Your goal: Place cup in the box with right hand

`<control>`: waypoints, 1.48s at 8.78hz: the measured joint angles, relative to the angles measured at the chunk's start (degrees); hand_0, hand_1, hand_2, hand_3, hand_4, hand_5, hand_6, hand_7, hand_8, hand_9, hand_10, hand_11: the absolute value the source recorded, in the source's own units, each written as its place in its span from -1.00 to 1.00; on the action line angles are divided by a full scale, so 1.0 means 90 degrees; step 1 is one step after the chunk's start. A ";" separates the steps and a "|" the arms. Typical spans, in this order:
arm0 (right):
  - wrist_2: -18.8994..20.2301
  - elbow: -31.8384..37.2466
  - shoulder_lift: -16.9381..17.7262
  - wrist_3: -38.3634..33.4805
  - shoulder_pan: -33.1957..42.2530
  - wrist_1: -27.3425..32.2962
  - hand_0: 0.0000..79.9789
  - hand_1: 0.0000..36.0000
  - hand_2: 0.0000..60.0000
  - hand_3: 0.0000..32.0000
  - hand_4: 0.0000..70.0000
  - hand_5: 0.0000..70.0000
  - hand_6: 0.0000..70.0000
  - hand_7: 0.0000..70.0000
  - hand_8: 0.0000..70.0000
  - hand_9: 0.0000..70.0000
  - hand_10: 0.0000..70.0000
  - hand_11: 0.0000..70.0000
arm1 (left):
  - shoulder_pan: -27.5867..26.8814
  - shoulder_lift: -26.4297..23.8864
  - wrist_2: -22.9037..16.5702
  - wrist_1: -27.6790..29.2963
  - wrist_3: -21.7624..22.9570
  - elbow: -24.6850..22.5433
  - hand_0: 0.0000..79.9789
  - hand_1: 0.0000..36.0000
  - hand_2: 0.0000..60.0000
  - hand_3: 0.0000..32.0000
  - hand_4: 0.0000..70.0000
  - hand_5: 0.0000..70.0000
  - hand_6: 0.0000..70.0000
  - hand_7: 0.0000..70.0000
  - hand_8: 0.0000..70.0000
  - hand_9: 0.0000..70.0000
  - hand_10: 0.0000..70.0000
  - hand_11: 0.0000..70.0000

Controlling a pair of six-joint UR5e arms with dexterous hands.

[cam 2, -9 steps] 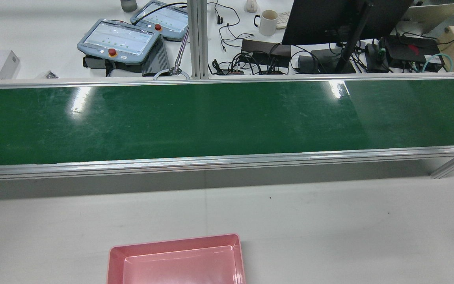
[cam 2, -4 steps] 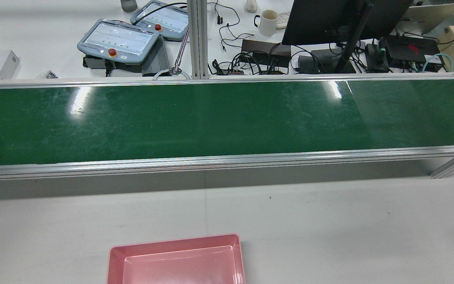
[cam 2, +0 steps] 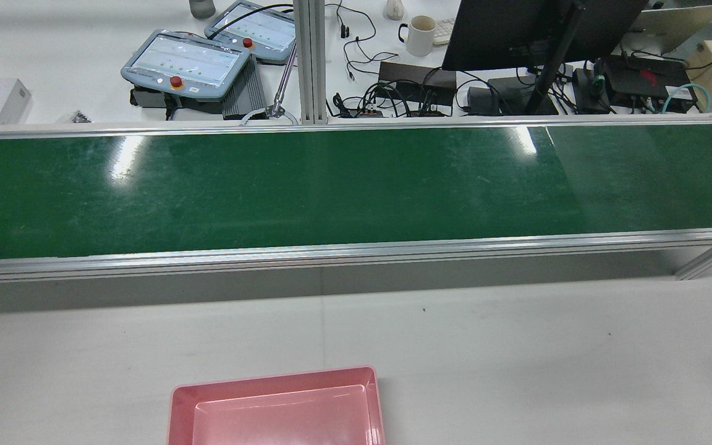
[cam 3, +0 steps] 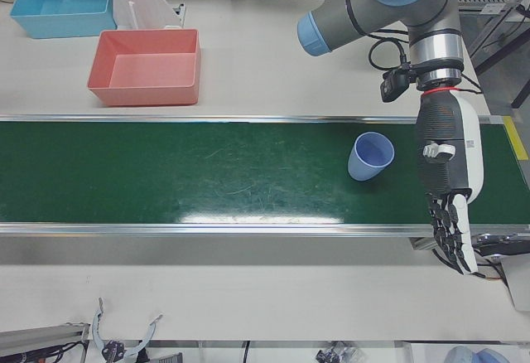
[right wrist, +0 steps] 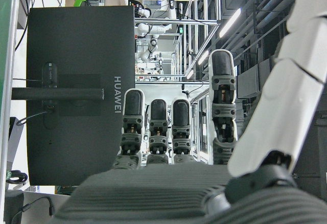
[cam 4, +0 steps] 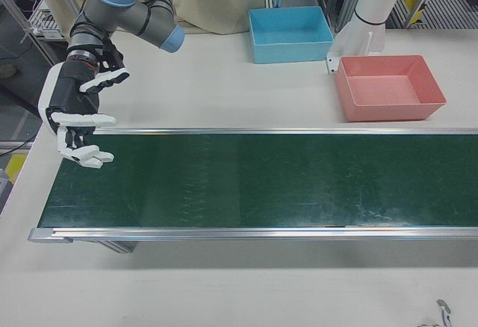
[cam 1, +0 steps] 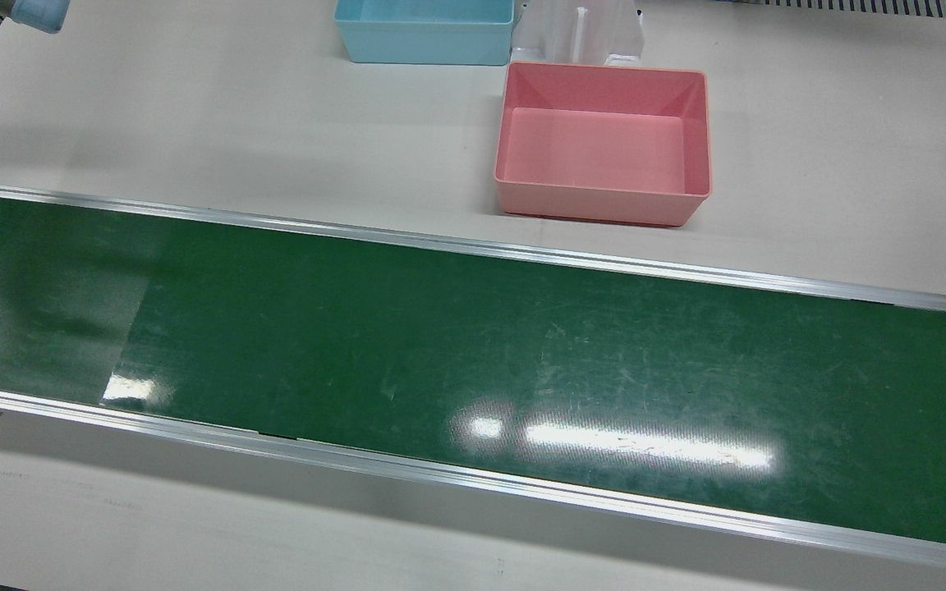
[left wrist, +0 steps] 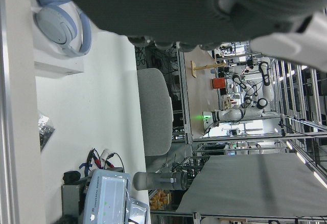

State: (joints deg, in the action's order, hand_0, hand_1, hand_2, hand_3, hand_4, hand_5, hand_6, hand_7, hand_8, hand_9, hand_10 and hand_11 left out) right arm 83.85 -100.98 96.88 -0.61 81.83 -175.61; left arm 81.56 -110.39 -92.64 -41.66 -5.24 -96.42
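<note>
The cup (cam 3: 370, 157), pale blue, stands upright with its mouth up on the green belt (cam 3: 207, 172), toward the belt's end on the robot's left side. It shows only in the left-front view.

The left hand (cam 3: 447, 176) hangs just beside the cup, at its 3 o'clock in that view, pointing down toward the belt's near rail. Its fingers (cam 3: 451, 234) are close together and slightly curled, gripping nothing. They lie at about 4 o'clock from the cup, clear of it, with a strip of bare belt between.

The right hand (cam 4: 78, 122) hovers over the opposite end of the belt, well apart from the cup. Its fingers (cam 4: 91, 154) are spread and lightly curled, holding nothing; the right hand view shows them extended side by side toward a dark monitor (right wrist: 76, 96).

The pink box (cam 3: 147, 66) sits on the white surface (cam 3: 265, 56) behind the belt, at about 10 o'clock from the cup in the left-front view, well apart from it. It holds nothing. A blue box (cam 3: 60, 4) stands beyond it, at its 10 o'clock.

In the rear view only the near part of the pink box (cam 2: 275, 408) shows at the bottom edge, with the belt (cam 2: 331, 185) running across the middle; neither hand appears there.
</note>
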 measured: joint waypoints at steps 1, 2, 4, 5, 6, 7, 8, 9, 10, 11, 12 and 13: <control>0.0000 0.0000 -0.0001 0.0000 0.0000 0.0000 0.22 -0.42 -0.86 -1.00 0.72 -0.86 -0.60 0.46 -0.47 -0.13 -0.35 -0.05 | 0.0000 0.0000 0.0000 0.0000 -0.0001 0.0000 -1.00 -1.00 -1.00 -1.00 -1.00 -1.00 -1.00 -1.00 -1.00 -1.00 -1.00 -1.00; 0.0000 0.0000 -0.0002 0.0000 0.0000 0.0000 0.22 -0.42 -0.86 -1.00 0.74 -0.86 -0.59 0.47 -0.47 -0.12 -0.34 -0.05 | 0.0000 0.0000 0.0000 0.0000 -0.0002 0.0000 -1.00 -1.00 -1.00 -1.00 -1.00 -1.00 -1.00 -1.00 -1.00 -1.00 -1.00 -1.00; 0.0000 0.0000 0.0000 0.0000 0.0000 0.0000 0.22 -0.42 -0.86 -1.00 0.73 -0.86 -0.59 0.47 -0.47 -0.13 -0.34 -0.05 | 0.0001 0.0000 0.0000 0.0000 0.0000 0.0000 -1.00 -1.00 -1.00 -1.00 -1.00 -1.00 -1.00 -1.00 -1.00 -1.00 -1.00 -1.00; 0.0000 0.0000 0.0000 0.0000 0.0000 0.0000 0.23 -0.41 -0.85 -1.00 0.73 -0.86 -0.60 0.46 -0.47 -0.13 -0.36 -0.07 | 0.0001 0.0000 0.0000 0.0000 0.0002 0.0000 -1.00 -1.00 -1.00 -1.00 -1.00 -1.00 -1.00 -1.00 -1.00 -1.00 -1.00 -1.00; 0.0000 0.0000 0.0002 0.0000 0.0000 0.0000 0.23 -0.40 -0.84 -1.00 0.75 -0.86 -0.59 0.48 -0.47 -0.13 -0.35 -0.06 | -0.0002 0.0000 0.0000 0.0000 0.0001 0.0003 -1.00 -1.00 -1.00 -1.00 -1.00 -1.00 -1.00 -1.00 -1.00 -1.00 -1.00 -1.00; 0.0000 0.0000 0.0001 0.0000 0.0000 0.0000 0.23 -0.40 -0.84 -1.00 0.76 -0.86 -0.59 0.49 -0.47 -0.12 -0.35 -0.05 | -0.0002 0.0000 0.0000 0.0000 -0.0001 0.0006 -1.00 -1.00 -1.00 -1.00 -1.00 -1.00 -1.00 -1.00 -1.00 -1.00 -1.00 -1.00; 0.0000 0.0000 0.0000 0.0000 0.0000 0.0000 0.23 -0.40 -0.83 -1.00 0.75 -0.86 -0.59 0.48 -0.47 -0.13 -0.35 -0.05 | -0.0002 0.0000 0.0000 0.0000 -0.0002 0.0006 -1.00 -1.00 -1.00 -1.00 -1.00 -1.00 -1.00 -1.00 -1.00 -1.00 -1.00 -1.00; 0.0000 0.0000 -0.0001 0.0000 0.0000 0.0000 0.24 -0.38 -0.83 -1.00 0.72 -0.85 -0.60 0.46 -0.48 -0.15 -0.37 -0.09 | -0.0004 0.0000 0.0000 0.0000 0.0000 0.0006 -1.00 -1.00 -1.00 -1.00 -1.00 -1.00 -1.00 -1.00 -1.00 -1.00 -1.00 -1.00; 0.0000 0.0000 -0.0002 0.0000 0.0000 0.0000 0.24 -0.37 -0.82 -1.00 0.73 -0.85 -0.60 0.47 -0.47 -0.13 -0.36 -0.07 | -0.0006 0.0000 0.0000 0.0000 0.0000 0.0007 -1.00 -1.00 -1.00 -1.00 -1.00 -1.00 -1.00 -1.00 -1.00 -1.00 -1.00 -1.00; 0.0000 -0.0004 -0.0003 0.0000 0.0000 0.0000 0.24 -0.38 -0.82 -1.00 0.74 -0.85 -0.59 0.47 -0.47 -0.13 -0.35 -0.06 | -0.0007 0.0000 0.0000 0.0000 -0.0001 0.0008 -1.00 -1.00 -1.00 -1.00 -1.00 -1.00 -1.00 -1.00 -1.00 -1.00 -1.00 -1.00; 0.0000 -0.0007 -0.0003 0.0000 0.0000 0.0000 0.24 -0.38 -0.82 -1.00 0.75 -0.85 -0.59 0.48 -0.46 -0.12 -0.34 -0.04 | -0.0008 0.0000 0.0000 0.0000 -0.0002 0.0009 -1.00 -1.00 -1.00 -1.00 -1.00 -1.00 -1.00 -1.00 -1.00 -1.00 -1.00 -1.00; 0.0000 -0.0008 -0.0003 0.0000 0.0000 0.0000 0.24 -0.38 -0.83 -1.00 0.73 -0.85 -0.60 0.47 -0.47 -0.13 -0.36 -0.07 | -0.0009 0.0000 0.0000 0.0000 -0.0003 0.0009 -1.00 -1.00 -1.00 -1.00 -1.00 -1.00 -1.00 -1.00 -1.00 -1.00 -1.00 -1.00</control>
State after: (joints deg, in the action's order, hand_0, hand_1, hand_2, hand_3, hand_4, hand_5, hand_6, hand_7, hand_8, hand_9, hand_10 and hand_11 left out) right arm 83.85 -101.06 96.86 -0.62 81.83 -175.61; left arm 81.48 -110.39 -92.64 -41.66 -5.27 -96.33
